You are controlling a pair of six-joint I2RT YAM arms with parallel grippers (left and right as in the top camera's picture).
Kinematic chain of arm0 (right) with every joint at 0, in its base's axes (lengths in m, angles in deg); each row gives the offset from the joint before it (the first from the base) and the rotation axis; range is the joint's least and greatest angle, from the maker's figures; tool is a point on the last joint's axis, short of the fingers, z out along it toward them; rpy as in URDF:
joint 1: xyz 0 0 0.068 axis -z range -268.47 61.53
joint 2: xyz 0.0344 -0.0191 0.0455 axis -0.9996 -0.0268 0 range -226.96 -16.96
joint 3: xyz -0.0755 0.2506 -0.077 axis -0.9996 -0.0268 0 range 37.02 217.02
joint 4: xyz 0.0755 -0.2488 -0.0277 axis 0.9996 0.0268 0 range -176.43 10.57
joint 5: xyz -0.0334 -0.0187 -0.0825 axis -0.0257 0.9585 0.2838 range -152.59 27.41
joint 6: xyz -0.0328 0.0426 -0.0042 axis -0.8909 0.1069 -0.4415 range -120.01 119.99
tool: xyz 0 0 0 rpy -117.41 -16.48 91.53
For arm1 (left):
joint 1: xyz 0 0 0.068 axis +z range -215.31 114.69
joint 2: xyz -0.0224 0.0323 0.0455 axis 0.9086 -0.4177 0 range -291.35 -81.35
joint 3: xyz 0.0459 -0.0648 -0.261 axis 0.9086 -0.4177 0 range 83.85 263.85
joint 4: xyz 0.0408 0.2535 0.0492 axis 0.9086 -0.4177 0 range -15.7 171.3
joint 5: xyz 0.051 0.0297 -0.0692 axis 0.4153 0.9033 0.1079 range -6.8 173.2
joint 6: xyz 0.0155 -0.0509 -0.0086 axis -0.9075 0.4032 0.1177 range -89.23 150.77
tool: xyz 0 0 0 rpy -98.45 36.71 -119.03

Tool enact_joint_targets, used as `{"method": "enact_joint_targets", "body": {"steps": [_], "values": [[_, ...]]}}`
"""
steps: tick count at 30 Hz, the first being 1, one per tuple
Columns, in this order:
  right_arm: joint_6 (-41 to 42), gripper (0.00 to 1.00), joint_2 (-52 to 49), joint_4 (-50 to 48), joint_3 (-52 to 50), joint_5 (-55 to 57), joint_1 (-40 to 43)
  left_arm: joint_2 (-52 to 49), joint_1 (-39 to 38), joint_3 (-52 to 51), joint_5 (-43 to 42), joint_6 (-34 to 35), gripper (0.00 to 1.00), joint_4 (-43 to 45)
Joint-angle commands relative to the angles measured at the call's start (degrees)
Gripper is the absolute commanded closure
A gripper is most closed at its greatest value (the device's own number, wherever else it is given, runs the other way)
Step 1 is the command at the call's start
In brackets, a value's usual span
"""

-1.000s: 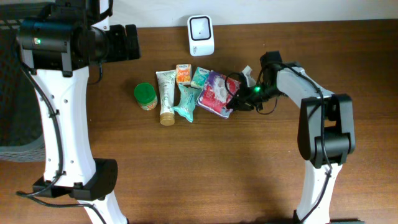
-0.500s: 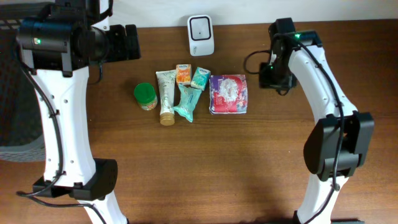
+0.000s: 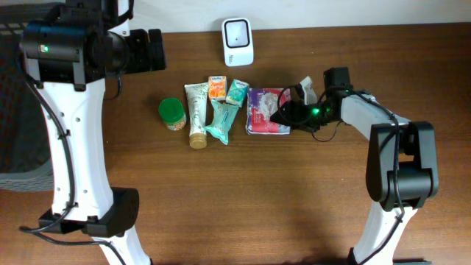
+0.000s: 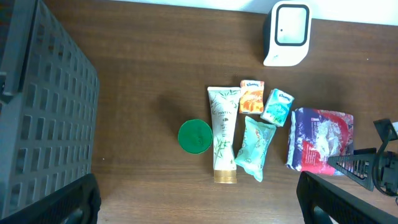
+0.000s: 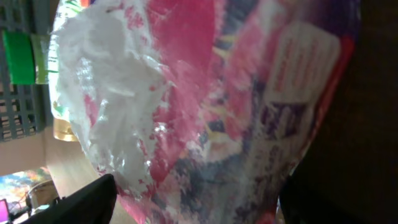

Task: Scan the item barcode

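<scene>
The right gripper (image 3: 284,116) has swung back down to the pink packet (image 3: 263,103), jaws spread.

A soft plastic packet (image 3: 267,110), pink and purple with a crumpled white patch, lies flat toward the far edge of the table (image 3: 221,206). The white barcode scanner (image 3: 238,41) stands at that far edge, apart from it

I see pink-purple crinkled pack (image 5: 205,112) filling frame, white patch upper left; right tool (image 5: 196,193) jaws apart at bottom corners.
</scene>
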Motion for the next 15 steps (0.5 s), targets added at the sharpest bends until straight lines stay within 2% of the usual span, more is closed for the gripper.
{"method": "enact_joint_targets", "body": {"steps": [1,2,6,8,10,11,13,14,15], "values": [[4.70,0.33,0.07,-2.23,-0.72,1.81,-0.92,0.76,0.04,0.46,0.20,-0.92,0.01,-0.02],[5.77,0.38,0.07,-2.29,-0.72,4.28,-1.25,0.76,0.04,0.46,0.20,-0.92,0.01,-0.02],[6.34,0.42,0.07,-3.21,-0.72,6.40,-3.13,0.76,0.04,0.46,0.20,-0.92,0.01,-0.02],[6.84,0.24,-0.15,-4.02,-0.72,8.79,-4.59,0.76,0.04,0.46,0.20,-0.92,0.01,-0.02],[7.06,0.22,-1.01,-4.00,-0.72,9.84,-5.11,0.76,0.04,0.46,0.20,-0.92,0.01,-0.02],[7.50,0.28,-1.42,-4.11,-0.72,9.86,-5.27,0.76,0.04,0.46,0.20,-0.92,0.01,-0.02],[7.89,0.66,-2.56,-4.42,-0.72,10.05,-5.35,0.76,0.04,0.46,0.20,-0.92,0.01,-0.02],[7.89,0.93,-2.67,-4.57,-0.70,10.27,-5.35,0.76,0.04,0.46,0.20,-0.92,0.01,-0.02],[8.26,0.96,-2.64,-4.72,-0.35,10.32,-5.25,0.76,0.04,0.46,0.20,-0.92,0.01,-0.02]]}}
